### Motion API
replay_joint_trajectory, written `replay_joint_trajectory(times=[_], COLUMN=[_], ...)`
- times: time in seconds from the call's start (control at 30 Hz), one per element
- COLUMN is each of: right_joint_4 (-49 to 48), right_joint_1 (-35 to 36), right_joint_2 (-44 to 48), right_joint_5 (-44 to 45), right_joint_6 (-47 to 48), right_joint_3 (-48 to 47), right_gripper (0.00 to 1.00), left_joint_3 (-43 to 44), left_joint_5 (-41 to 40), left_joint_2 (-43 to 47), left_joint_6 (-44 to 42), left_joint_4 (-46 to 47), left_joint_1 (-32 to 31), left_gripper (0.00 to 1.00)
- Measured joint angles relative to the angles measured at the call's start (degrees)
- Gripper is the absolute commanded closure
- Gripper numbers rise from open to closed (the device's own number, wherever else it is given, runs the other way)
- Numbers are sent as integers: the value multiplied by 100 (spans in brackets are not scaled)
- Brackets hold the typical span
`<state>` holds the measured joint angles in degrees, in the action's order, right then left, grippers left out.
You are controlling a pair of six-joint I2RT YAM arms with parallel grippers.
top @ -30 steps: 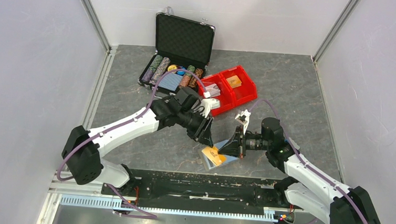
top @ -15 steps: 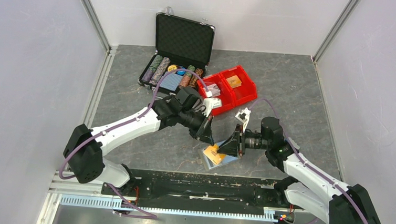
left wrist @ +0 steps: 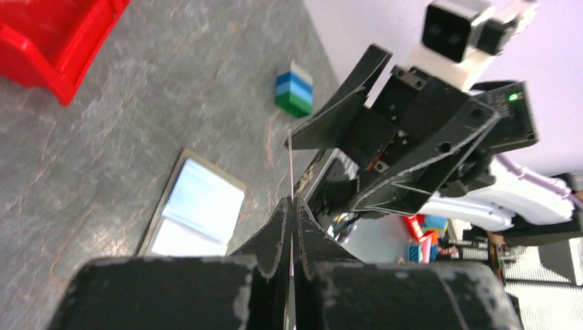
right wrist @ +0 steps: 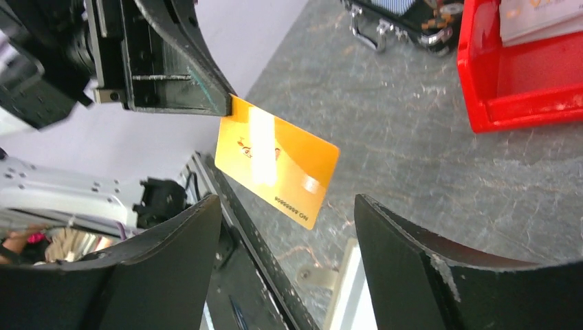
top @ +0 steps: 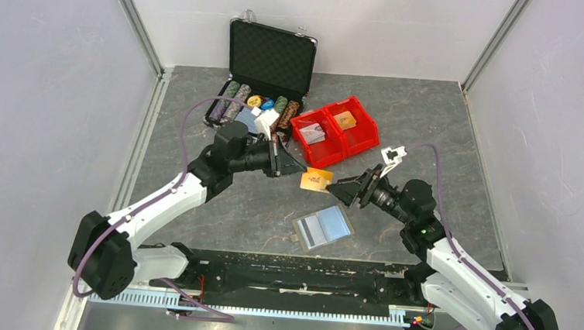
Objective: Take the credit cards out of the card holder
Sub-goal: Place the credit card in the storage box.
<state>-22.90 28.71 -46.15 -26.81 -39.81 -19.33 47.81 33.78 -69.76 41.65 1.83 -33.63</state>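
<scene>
The left pincer (top: pixel 298 168) is pressed together on 1 corner of the orange card (top: pixel 316 181) and holds it in the air above the table (top: pixel 445 145), clear of everything else. From that pinched corner the card's long axis runs outward and slightly down toward the right pincer (top: pixel 341 189). That pincer is spread wide, holds nothing, and faces the card's free end from just beside it, with no contact that I can see. The card therefore sits between the 2 pincers. Its printed face is turned toward the right wrist, so the right fingers flank its short edges, not its flat sides. The card holder (top: pixel 323 228) lies open and flat on the table, nearer the arm bases and well apart from the raised card. The right pincer is the closer of the 2 to it. I cannot tell whether more cards sit inside. My reading is that this card is already out, so the left arm only needs to pass it to the right pincer. The empty right pincer looks better placed to go to the holder.
</scene>
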Motion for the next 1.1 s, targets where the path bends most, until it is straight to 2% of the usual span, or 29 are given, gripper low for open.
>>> replay_joint_trajectory(times=[0.13,0.2,0.27,0.37,0.43,0.53,0.67,0.9,0.97,1.07,1.1], right_joint_4=[-533,-866,-1182,-1532,-1410,-638,389,723,750,763,743], right_joint_1=[-4,-7,-7,-44,-179,-505,-772,-258,13,310,345], right_joint_2=[-28,-140,-310,-560,-599,-597,-667,-1207,-1412,-1644,-1687], right_joint_5=[269,321,334,251,46,-289,-942,-1991,-2142,-2253,-2262], right_joint_6=[-466,-697,-909,-1080,-909,-227,826,1558,1624,1716,1716], right_joint_3=[48,50,50,50,2,-402,-1268,-1598,-1598,-1598,-1596], right_gripper=[41,43,42,34,32,32,39,42,47,71,83], left_joint_3=[-402,-562,-608,-566,-374,-184,173,728,857,949,970], left_joint_5=[-232,-321,-352,-302,-122,240,719,1797,1976,2118,2199], left_joint_2=[308,356,348,308,212,151,63,-590,-800,-973,-1008], left_joint_6=[682,1023,1246,1325,1257,1069,463,-236,-396,-562,-595], left_joint_4=[964,1425,1685,1847,1631,1318,358,-772,-1067,-1342,-1419], left_joint_1=[44,50,52,55,87,184,297,341,339,341,341], left_gripper=[98,98,98,98,98,98,98,98,98,98,98])
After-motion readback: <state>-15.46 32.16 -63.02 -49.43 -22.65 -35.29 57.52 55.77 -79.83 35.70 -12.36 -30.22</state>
